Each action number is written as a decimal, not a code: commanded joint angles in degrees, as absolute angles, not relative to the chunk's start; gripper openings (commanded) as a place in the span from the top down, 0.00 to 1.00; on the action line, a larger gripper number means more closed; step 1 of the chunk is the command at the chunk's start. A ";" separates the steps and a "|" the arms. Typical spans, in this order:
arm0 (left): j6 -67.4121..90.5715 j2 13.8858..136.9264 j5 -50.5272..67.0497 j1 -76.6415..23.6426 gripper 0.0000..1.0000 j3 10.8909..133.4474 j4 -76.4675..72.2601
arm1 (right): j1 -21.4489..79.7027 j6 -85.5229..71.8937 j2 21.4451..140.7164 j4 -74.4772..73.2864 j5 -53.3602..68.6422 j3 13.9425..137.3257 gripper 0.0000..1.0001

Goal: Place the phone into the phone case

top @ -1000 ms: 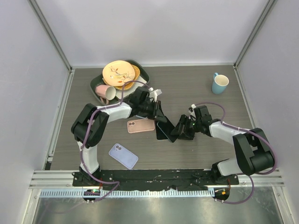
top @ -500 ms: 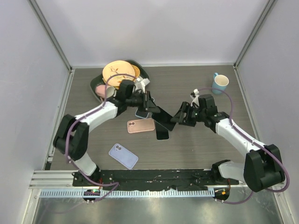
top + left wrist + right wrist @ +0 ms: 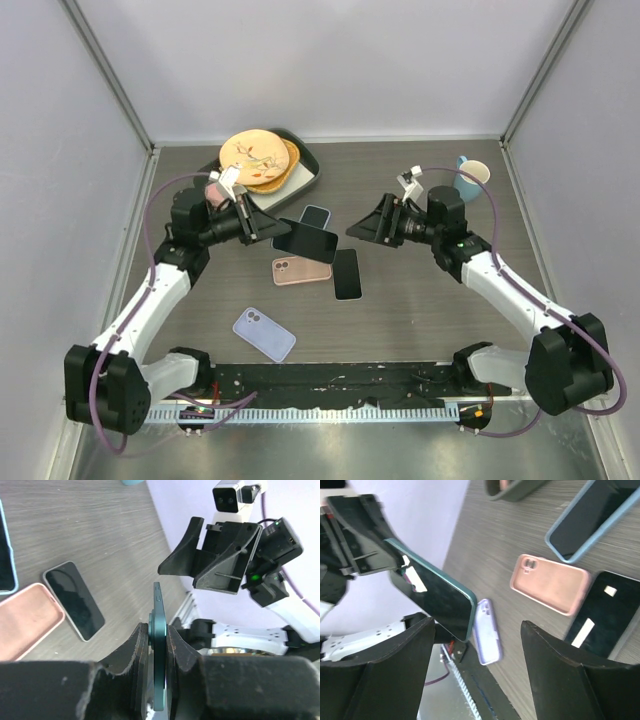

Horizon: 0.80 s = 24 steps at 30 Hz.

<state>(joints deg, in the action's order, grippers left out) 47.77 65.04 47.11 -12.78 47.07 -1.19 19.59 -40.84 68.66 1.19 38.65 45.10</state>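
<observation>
My left gripper (image 3: 272,229) is shut on a dark phone with a teal edge (image 3: 306,240) and holds it in the air, on edge, above the table. In the left wrist view the phone (image 3: 159,645) sits squeezed between the two pads. My right gripper (image 3: 365,226) is open and empty, facing the phone from the right with a gap between them. From the right wrist view the held phone (image 3: 432,587) is at upper left. An empty pink case (image 3: 302,271) lies under the phone, and a lavender case (image 3: 264,334) lies nearer the front.
A black phone (image 3: 347,273) lies right of the pink case. A phone in a light blue case (image 3: 315,216) lies behind them. A tray (image 3: 305,172) with plates and a pink mug (image 3: 215,190) is at back left. A blue mug (image 3: 469,178) stands at back right.
Both arms have moved up. My left gripper has lifted the teal phone up and to the left. My right gripper has moved up and toward the back, open.
</observation>
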 commanded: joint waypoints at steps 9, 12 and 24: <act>65.56 61.00 53.88 -10.81 1.00 41.75 -26.28 | 28.65 -52.20 74.62 21.61 41.39 48.34 0.29; 66.79 61.61 54.31 -10.90 1.00 41.75 -29.00 | 29.09 -53.17 74.97 23.02 41.66 48.25 0.34; 70.92 63.37 53.79 -10.81 1.00 39.55 -36.81 | 30.50 -65.56 77.87 41.31 47.28 46.41 0.70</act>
